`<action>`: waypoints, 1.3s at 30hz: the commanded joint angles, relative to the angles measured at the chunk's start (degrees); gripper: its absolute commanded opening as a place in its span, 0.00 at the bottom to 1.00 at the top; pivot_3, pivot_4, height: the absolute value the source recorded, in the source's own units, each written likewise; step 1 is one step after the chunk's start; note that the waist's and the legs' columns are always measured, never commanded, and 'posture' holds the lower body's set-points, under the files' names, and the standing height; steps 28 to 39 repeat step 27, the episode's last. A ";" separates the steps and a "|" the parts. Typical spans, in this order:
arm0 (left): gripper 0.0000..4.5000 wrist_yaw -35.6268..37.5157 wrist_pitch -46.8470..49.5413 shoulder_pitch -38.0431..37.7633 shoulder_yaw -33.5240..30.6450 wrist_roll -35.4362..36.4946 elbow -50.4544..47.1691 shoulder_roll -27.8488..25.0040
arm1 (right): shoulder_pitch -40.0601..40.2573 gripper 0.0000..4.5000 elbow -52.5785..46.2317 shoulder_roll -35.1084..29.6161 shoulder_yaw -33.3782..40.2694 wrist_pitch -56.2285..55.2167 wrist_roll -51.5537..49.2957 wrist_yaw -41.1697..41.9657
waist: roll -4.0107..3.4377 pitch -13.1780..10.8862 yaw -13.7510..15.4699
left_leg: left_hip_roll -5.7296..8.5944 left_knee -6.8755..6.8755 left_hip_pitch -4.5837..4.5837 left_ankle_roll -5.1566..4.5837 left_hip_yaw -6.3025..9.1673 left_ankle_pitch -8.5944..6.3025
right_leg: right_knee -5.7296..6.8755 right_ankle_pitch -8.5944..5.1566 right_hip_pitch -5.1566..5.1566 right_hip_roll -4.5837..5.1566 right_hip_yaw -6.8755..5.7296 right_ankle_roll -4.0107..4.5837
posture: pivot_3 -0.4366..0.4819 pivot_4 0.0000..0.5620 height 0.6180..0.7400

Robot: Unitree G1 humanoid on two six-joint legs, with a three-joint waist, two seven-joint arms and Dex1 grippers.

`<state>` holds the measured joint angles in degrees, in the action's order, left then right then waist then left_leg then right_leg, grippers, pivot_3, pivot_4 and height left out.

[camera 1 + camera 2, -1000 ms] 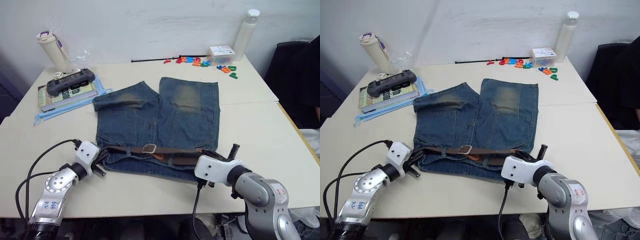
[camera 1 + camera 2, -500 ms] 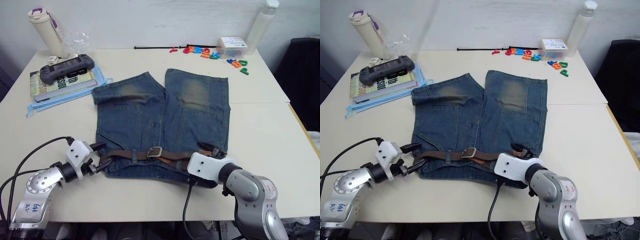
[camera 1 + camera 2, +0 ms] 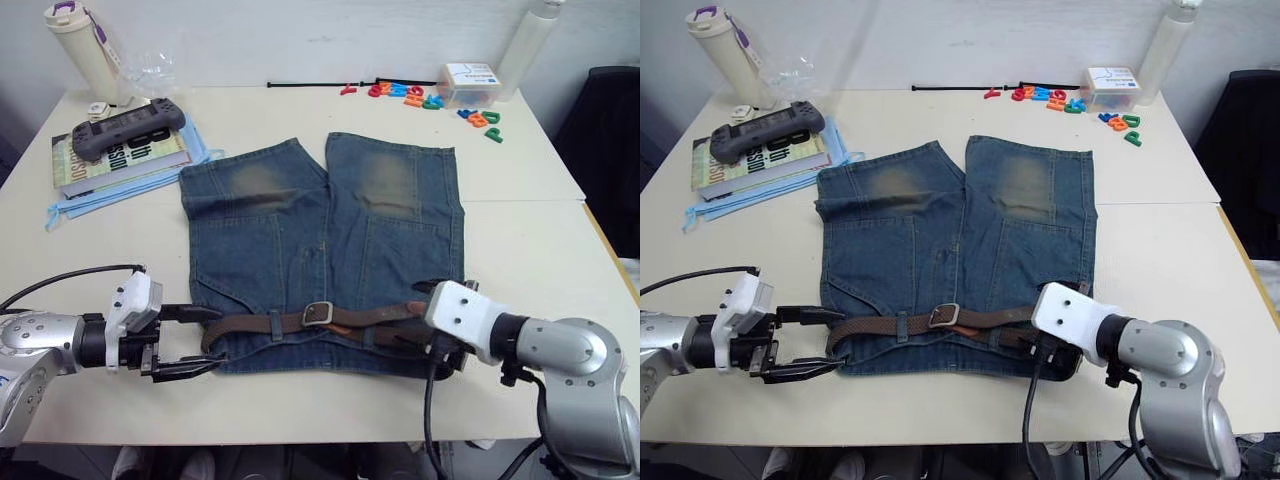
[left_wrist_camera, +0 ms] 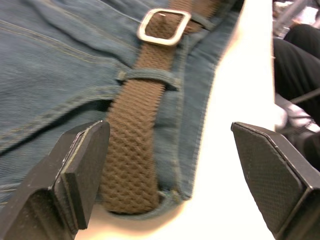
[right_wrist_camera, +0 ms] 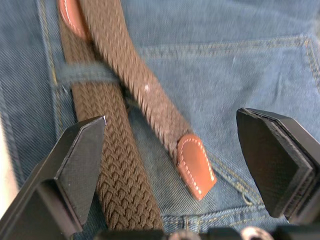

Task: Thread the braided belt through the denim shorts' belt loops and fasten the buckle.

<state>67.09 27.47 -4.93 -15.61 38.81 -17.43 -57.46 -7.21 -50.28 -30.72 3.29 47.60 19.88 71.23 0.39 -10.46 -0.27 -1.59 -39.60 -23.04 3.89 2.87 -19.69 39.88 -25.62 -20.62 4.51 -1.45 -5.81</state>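
Note:
The denim shorts (image 3: 320, 230) lie flat on the table, waistband toward me. The braided belt (image 3: 280, 322) runs along the waistband under the belt loops (image 4: 147, 77), with its strap passing through the silver buckle (image 3: 317, 313) near the middle. Its tan leather tip (image 5: 196, 165) rests on the denim. My left gripper (image 3: 218, 337) is open at the waistband's left end, one finger on either side of the belt's bend, touching nothing. My right gripper (image 5: 172, 125) is open over the belt's right part, where a loop (image 5: 90, 72) crosses the strap.
Books with a grey game controller (image 3: 125, 127) on a light-blue cloth sit at the far left, beside a bottle (image 3: 78, 40). Coloured letters (image 3: 430, 98), a small box (image 3: 468, 78), a white bottle (image 3: 527, 40) and a thin black cord (image 3: 320, 84) line the far edge.
Both grippers have opened and let go of the belt. The left one has drawn back a little to the left, the right one has shifted right. The camera has tilted down.

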 commanded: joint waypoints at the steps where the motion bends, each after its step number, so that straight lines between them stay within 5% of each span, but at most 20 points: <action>1: 0.95 -4.68 3.54 5.31 -0.99 4.69 -2.25 3.46 | -5.38 0.98 -5.63 1.36 3.47 3.55 -5.36 -4.34 | -0.02 -0.02 0.07 | -0.01 -0.04 -0.01 0.00 0.02 0.00 | 0.02 0.01 0.00 0.00 0.00 -0.01 | 0.48 0.27 0.30; 14: 0.95 -19.02 12.93 12.44 -1.01 11.83 -8.44 11.68 | -11.03 0.98 -1.34 6.10 12.01 13.18 -20.19 -16.40 | -0.01 -0.14 0.07 | 0.00 -0.51 -0.18 -0.22 0.06 0.05 | 0.22 0.20 0.02 0.01 0.05 -0.24 | 0.48 0.27 0.30; 39: 0.95 -21.72 12.12 14.43 0.59 10.98 -8.97 15.86 | -8.68 0.98 1.53 1.73 12.43 11.49 -29.47 -23.12 | -0.01 -0.14 0.12 | 0.04 -0.58 -0.18 -0.27 -0.05 0.07 | 0.26 0.25 0.00 0.01 0.13 -0.28 | 0.48 0.27 0.30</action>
